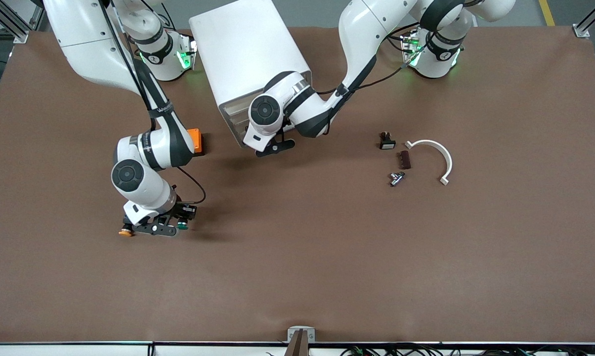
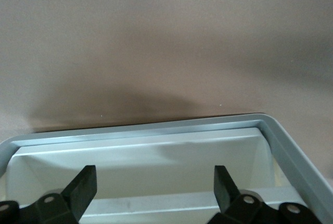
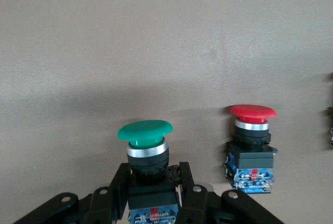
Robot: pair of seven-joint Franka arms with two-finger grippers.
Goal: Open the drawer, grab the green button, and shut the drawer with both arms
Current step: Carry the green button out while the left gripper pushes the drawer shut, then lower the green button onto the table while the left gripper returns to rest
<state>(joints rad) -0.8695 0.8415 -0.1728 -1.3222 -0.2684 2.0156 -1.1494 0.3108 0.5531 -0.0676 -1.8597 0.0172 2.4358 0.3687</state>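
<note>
Nearest the desk's front edge, toward the right arm's end, you have the right gripper point(image 3: 154, 185) down low at the desk. Its jaws are drawn in narrow and clamp the black body of the button point(image 3: 144, 133), with the green cap point(image 1: 182, 226) sticking out past the fingertips. That is the one green button you can count. Just beside it, apart from the fingers, lies one red-capped button point(image 3: 251, 148). From the front you also see an orange-looking cap point(image 1: 125, 231) at the gripper's other flank; you cannot tell whether it is that same button.

Farther from the front edge, toward the left arm's end, four loose parts lie near each other:
- one small metal piece point(image 1: 396, 178)
- one brown strip point(image 1: 404, 159)
- one small black part point(image 1: 387, 142)
- one white curved bracket point(image 1: 433, 153)

One orange block point(image 1: 194, 141) sits by the right arm's forearm.

Toward the back edge, mid-desk, the left gripper point(image 1: 275, 147) hangs at the front of the cabinet point(image 1: 248, 54). Its jaws stand wide apart, holding and touching nothing, over the drawer point(image 2: 156, 129). The drawer is shut, and its white front shows within the cabinet's grey frame. One cabinet, two arms, both busy.
</note>
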